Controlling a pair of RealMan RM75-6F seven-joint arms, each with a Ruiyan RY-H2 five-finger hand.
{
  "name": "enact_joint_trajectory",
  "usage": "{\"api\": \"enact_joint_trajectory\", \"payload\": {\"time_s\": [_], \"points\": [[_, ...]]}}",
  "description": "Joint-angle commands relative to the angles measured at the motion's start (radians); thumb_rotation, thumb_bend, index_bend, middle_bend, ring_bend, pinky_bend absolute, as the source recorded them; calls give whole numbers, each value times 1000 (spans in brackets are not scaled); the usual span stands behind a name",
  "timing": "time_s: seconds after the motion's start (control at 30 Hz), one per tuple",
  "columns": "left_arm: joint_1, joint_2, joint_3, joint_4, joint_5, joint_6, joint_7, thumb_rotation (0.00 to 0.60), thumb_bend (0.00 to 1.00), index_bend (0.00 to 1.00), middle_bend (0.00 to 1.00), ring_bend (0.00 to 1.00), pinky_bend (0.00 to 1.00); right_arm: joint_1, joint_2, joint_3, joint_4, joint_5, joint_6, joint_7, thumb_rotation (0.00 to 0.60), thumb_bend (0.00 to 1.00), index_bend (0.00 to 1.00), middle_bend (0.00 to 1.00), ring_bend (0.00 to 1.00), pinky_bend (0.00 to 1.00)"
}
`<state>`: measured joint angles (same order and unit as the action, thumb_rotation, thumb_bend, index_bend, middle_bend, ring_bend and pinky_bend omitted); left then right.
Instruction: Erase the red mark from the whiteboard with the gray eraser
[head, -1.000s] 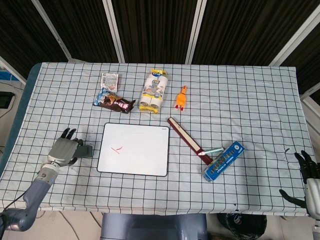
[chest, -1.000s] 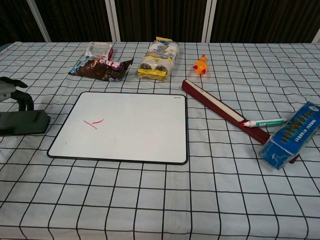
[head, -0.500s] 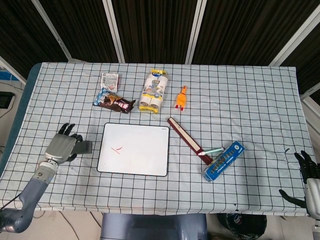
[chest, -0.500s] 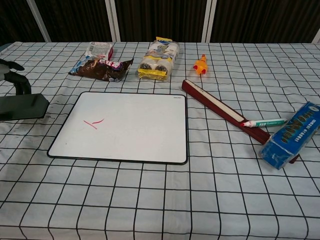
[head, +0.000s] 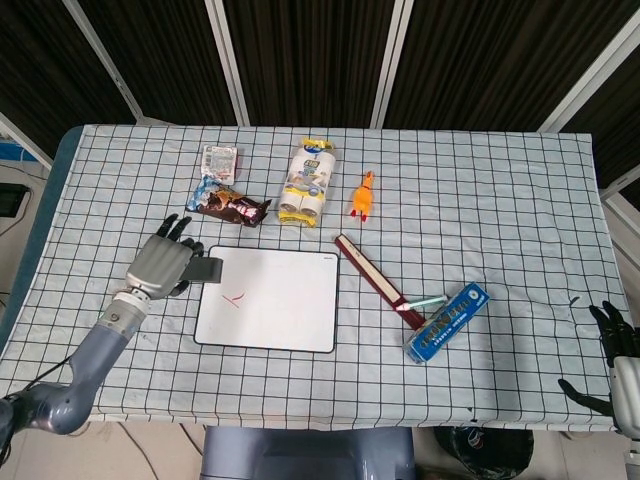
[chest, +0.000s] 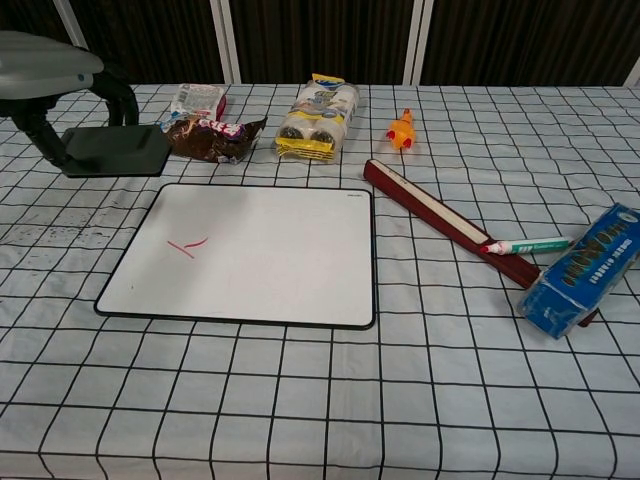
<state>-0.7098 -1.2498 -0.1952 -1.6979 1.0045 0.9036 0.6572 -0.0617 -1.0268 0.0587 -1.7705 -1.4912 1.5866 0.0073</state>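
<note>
A white whiteboard (head: 270, 298) (chest: 260, 252) with a black rim lies flat at the table's middle left, bearing a small red mark (head: 234, 298) (chest: 187, 246) near its left side. My left hand (head: 162, 266) (chest: 52, 82) holds the gray eraser (head: 206, 270) (chest: 117, 151) lifted off the table, just beyond the board's upper left corner. My right hand (head: 615, 352) hangs off the table's lower right edge in the head view, fingers spread and holding nothing; the chest view does not show it.
Behind the board lie a brown snack bag (head: 228, 205), a small white packet (head: 219, 158), a yellow-white pack (head: 308, 185) and an orange toy chicken (head: 363, 195). To the right are a dark red ruler-like bar (head: 378, 279), a green marker (head: 427, 301) and a blue box (head: 447, 322).
My left hand has risen from the table at the far left and carried the eraser up and to the right, toward the board's upper left corner. The right hand has stayed put.
</note>
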Motion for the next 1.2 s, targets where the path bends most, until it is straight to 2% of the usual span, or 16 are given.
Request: {"api": "enact_joint_trajectory", "payload": {"time_s": [0.03,0.3,0.83,1.2], "points": [[-68,-54,-12,37,-91,-37,70,600,298,392,425,0,4,0,0,0,0,1,0,0,600,144,6,39,142,187],[-130,-120,3,71,-169,-60,100,600,298,392,424,0,4,1,0,0,0,4,-4,-4,600,144,6,39,142,187],[-179,-247,77,196,-176,-23,151,600,298,392,424,0,3,1,1,1,1,6,-4,-4,600,145,6,39,142,187],[-184,-261,120,196,-158,-19,148,600,298,392,424,0,4,1,2,1,1,6,-4,1,600,144,5,46,142,187]]}}
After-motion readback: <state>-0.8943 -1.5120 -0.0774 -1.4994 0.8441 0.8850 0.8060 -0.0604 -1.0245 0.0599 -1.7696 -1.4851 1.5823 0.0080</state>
